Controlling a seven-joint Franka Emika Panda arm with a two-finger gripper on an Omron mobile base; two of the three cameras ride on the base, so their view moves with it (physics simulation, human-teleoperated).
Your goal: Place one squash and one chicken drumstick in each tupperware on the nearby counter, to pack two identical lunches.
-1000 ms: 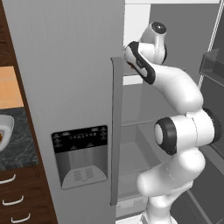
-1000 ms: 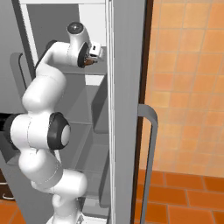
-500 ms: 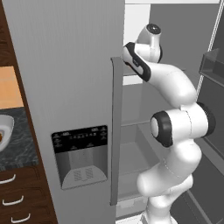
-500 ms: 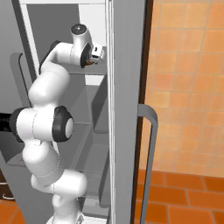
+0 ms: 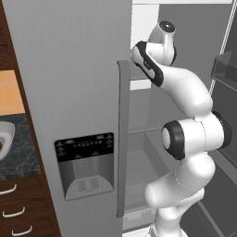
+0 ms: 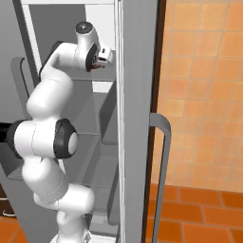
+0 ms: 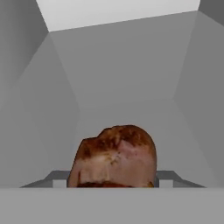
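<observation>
Since the earlier frames the arm has barely moved: its elbow joint is sitting at almost the same height in both base views, and the hand is staying over the upper fridge shelf. The gripper [image 6: 102, 60] is standing partly closed around a glossy orange-brown lump, the chicken drumstick [image 7: 114, 157], which is filling the lower middle of the hand view between the finger tips. Whether the fingers are actually pressing on it cannot be told, since the meat is covering them. In the right base view a small brown speck is showing at the gripper's mouth, at about 3 o'clock from the wrist.

Around the drumstick the fridge interior [image 7: 122, 78] is spreading as plain grey walls, with a bright white panel at 12 o'clock in the hand view. The upper shelf [image 6: 102, 76] is lying just under the hand. In the left base view the white arm [image 5: 185, 92] is rising from 5 o'clock and bending toward 12 o'clock, its wrist passing behind the edge of the closed grey fridge door [image 5: 69, 92]. That door is carrying a dark dispenser panel [image 5: 85, 164] at 7 o'clock and a long vertical handle [image 5: 122, 139].

At 9 o'clock in the left base view, well apart from the arm, the speckled counter [image 5: 18, 157] is holding a pale tupperware [image 5: 3, 139], cut by the picture's edge.
</observation>
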